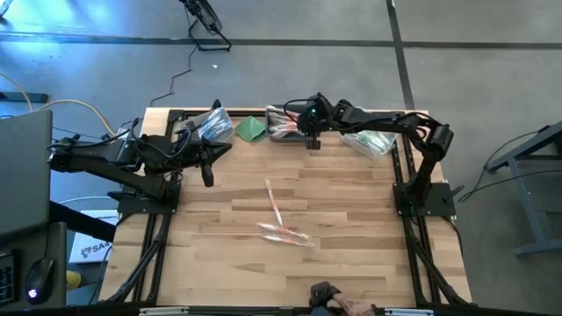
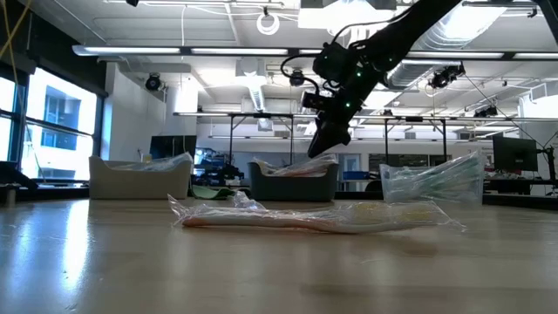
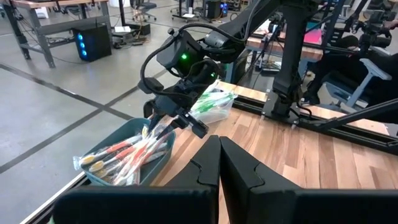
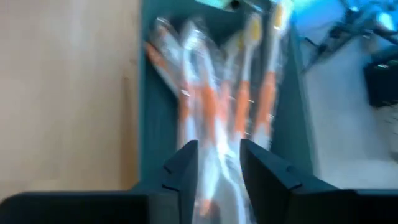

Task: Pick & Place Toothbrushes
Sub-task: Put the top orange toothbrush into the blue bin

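Overhead, the right claw [image 1: 312, 140] is being held above the middle bin [image 1: 283, 125] at the far edge of the desk [image 1: 351, 228]. In its own wrist view the two dark fingers [image 4: 186, 163] are being kept slightly apart, with a wrapped toothbrush showing in the gap between them; whether it is being gripped cannot be told. The toothbrushes in that bin [image 4: 214, 93] are being shown as thin pale sticks in clear wrappers with pink-orange parts, lying roughly parallel along the bin's length.

Toward the right arm's base, a heap of toothbrushes with green parts [image 1: 369, 140] is being kept in another bin, also in glossy see-through wrapping. A folded green cloth [image 1: 251, 129] is lying between the middle bin and the left one [image 1: 211, 125], which is holding further clear-wrapped sticks.

Out on the open middle of the desk, loose toothbrushes [image 1: 279, 218] are lying flat in crinkled transparent wrappers with pink-orange parts: one alone, a few bunched just beside it.

The left claw [image 1: 207, 177] is being held shut, its fingers [image 3: 239, 168] pressed together, over the desk near the left bin.
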{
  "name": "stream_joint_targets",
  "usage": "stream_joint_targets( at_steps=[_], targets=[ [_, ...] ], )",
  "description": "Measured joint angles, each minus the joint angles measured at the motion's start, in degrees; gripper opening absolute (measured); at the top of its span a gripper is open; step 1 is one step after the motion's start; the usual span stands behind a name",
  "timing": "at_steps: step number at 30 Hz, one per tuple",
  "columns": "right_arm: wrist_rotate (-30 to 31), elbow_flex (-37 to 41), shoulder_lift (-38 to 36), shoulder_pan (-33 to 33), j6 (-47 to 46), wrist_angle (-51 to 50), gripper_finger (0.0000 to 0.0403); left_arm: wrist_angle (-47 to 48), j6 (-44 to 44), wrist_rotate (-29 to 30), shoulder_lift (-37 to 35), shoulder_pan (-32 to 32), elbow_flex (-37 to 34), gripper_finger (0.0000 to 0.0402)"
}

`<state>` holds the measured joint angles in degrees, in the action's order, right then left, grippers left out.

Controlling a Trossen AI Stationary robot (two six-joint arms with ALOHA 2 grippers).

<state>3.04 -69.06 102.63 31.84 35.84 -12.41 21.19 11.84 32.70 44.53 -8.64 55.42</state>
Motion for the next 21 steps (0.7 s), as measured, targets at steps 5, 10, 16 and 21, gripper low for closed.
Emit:
stream_joint_targets(
  at_steps=[5,10,16,21],
  targets=[
    [8.32,0.07,-1.88,-1.16,2.26,0.79,0.0128,0.02,0.0,-0.03,0.0,0.0,0.0,0.0],
    [6.84,0.04,-5.59,-2.63,1.36,1.29,0.0116,0.42,0.0,-0.14,0.0,0.0,0.02,0.0],
    [-3.17,0.0,-10.02,-4.69,-10.0,2.46,0.0097,1.2,0.6,-0.14,0.02,0.0,0.0,0.0001],
    [-13.0,0.0,-10.6,-6.97,-19.73,6.01,0.0088,1.31,2.24,-0.14,0.02,0.0,0.0,0.0]
  ],
)
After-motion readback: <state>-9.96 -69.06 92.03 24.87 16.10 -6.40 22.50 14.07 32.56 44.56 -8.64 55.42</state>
